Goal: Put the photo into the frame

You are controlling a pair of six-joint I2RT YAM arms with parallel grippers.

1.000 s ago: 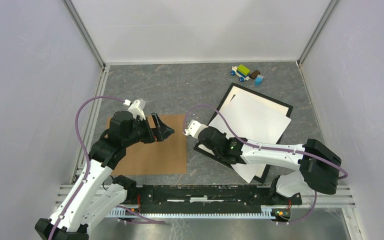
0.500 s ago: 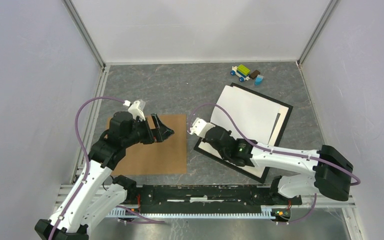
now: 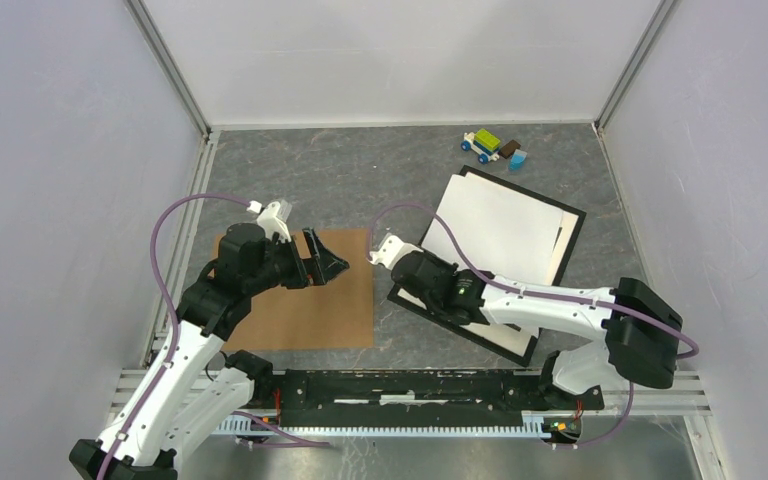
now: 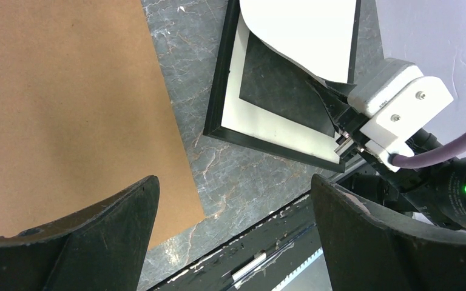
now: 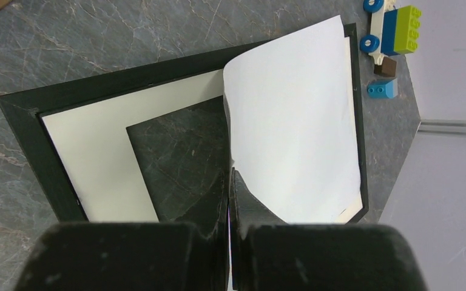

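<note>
The right gripper has its fingers pressed together and pinches the near edge of the photo. This edge is lifted and curled, with the plain white back facing up. From the gripper, the rest of the sheet spreads toward 1 o'clock and rests on the far part of the frame. The long axis of the frame runs roughly from 1 to 7 o'clock in the top view. Its near part is uncovered, so the white mat and the dark opening are visible. To fill the frame, the photo probably must come down toward 7 o'clock and stay square with the black border. The right arm is clearly the nearer one.

The left gripper is spread wide and holds nothing. It hangs well apart at 9 o'clock, above the brown cardboard board on the worktop.

One second ago the photo lay skewed, with a corner sticking out over the near edge of the frame. Now it is pulled back inside the outline, and the left arm has not moved.
</note>
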